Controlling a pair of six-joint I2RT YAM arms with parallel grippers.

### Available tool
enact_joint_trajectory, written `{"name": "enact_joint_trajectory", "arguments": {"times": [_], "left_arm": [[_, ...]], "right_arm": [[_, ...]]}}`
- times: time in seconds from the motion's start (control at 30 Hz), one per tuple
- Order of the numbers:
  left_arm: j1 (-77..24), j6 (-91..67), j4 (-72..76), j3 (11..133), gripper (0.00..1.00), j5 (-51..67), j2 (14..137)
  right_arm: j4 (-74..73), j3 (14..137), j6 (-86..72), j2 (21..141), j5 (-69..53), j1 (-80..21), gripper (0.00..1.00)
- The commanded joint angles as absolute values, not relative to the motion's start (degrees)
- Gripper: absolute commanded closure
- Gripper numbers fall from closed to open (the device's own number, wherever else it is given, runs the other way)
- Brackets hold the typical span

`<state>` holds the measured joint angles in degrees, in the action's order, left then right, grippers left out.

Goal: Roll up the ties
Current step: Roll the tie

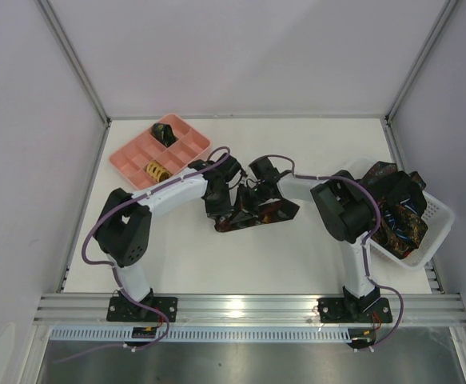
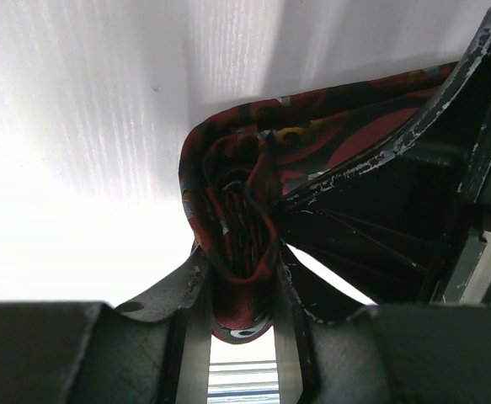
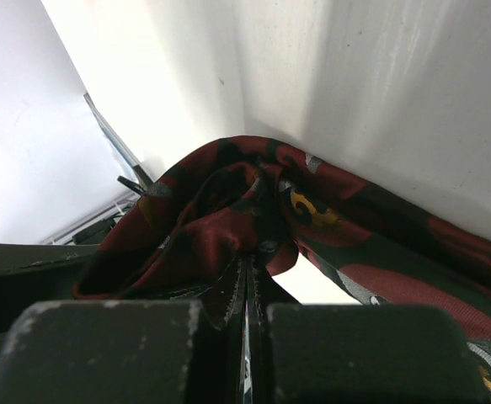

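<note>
Partway through rolling one tie on the table just right of the pink tray, my left gripper clamps its half-wound end while my right gripper, pinched shut on a fold, should next wrap the loose tail tightly.

Top cam sits high up behind the arms, looking down over the whole table. The wrist cams stare along the left claw and right claw from super close. Both catch the same tie bunched right at the claw tips.
</note>
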<state>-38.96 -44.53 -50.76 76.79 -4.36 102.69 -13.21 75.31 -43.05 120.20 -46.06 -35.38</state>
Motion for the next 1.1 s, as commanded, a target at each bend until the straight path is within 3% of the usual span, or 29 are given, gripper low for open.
{"name": "enact_joint_trajectory", "arguments": {"times": [0.0,0.27,0.3,0.57,0.83,1.07], "left_arm": [[-40.08,-46.85,-45.09,79.01,0.86,4.13,101.59],[-40.08,-47.20,-49.48,81.65,0.91,1.93,103.18],[-40.25,-46.94,-49.74,82.17,0.99,1.76,103.44],[-40.25,-45.70,-51.06,83.67,0.97,0.53,103.62],[-40.96,-45.18,-53.26,85.61,0.92,-1.65,105.47],[-41.75,-44.74,-58.10,85.70,0.99,-4.39,110.21]], "right_arm": [[-10.43,76.55,-43.26,119.80,-47.11,-35.69,1.00],[-18.54,77.08,-35.69,117.07,-41.58,-33.57,1.00],[-19.59,77.17,-35.25,116.90,-40.62,-33.49,1.00],[-19.70,78.84,-33.40,118.73,-40.51,-34.01,1.00],[-13.28,83.14,-37.79,123.31,-48.86,-37.26,1.00],[-16.67,83.50,-37.63,122.79,-46.60,-36.92,1.00]]}}
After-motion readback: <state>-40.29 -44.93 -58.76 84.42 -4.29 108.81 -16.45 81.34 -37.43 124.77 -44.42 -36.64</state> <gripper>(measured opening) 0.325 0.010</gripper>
